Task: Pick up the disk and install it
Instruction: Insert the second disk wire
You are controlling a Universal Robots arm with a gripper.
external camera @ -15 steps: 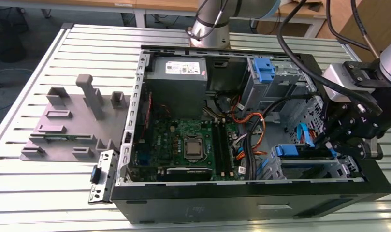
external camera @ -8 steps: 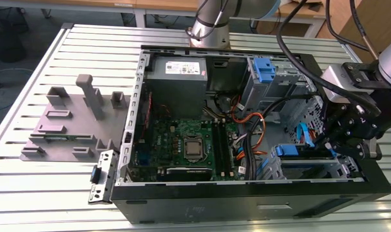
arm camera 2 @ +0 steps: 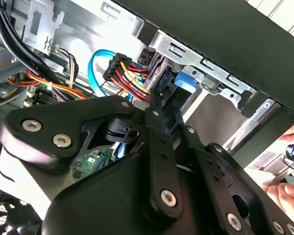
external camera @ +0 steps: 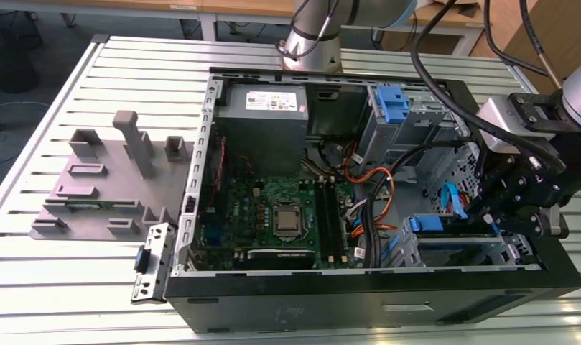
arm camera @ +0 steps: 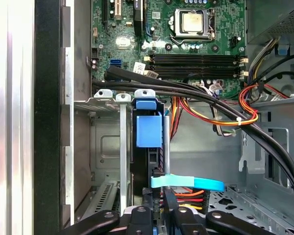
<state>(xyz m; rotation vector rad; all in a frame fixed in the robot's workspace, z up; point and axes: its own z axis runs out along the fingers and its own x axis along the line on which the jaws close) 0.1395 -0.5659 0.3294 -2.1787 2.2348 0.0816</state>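
- Gripping with narrow jaws, the gripper (arm camera: 158, 199) has its two black fingers (arm camera: 170, 208) close together at the near end of the disk (arm camera: 155, 160), as far as the first wrist view shows.
- The disk stands on edge in a slot of the metal drive cage (arm camera: 105, 100), with its blue bracket tab (arm camera: 149, 129) at the end away from the gripper.
- In the exterior view the gripper (external camera: 508, 219) hangs over the open computer case (external camera: 367, 305) at about 4 o'clock from the case's middle, and the disk's blue tab (external camera: 426, 223) shows just beside it, at its 9 o'clock.
- A light-blue flat cable (arm camera: 191, 183) crosses close to the fingertips (red, yellow and orange wires bunch just behind it).
- In the second wrist view the fingers run close together up to the gripper's tip (arm camera 2: 159, 98), which sits just beside the blue bracket (arm camera 2: 183, 81) under the cage's silver rail.
- A person's hand (arm camera 2: 288, 192) shows outside the case wall in that same view.
- The green motherboard (external camera: 271, 212) fills the case's middle, and the grey power-supply box (external camera: 266, 100) sits at its 12 o'clock.
- A grey fixture tray (external camera: 108, 183) lies on the slatted table (external camera: 70, 287) at 9 o'clock from the case, well apart from the gripper.
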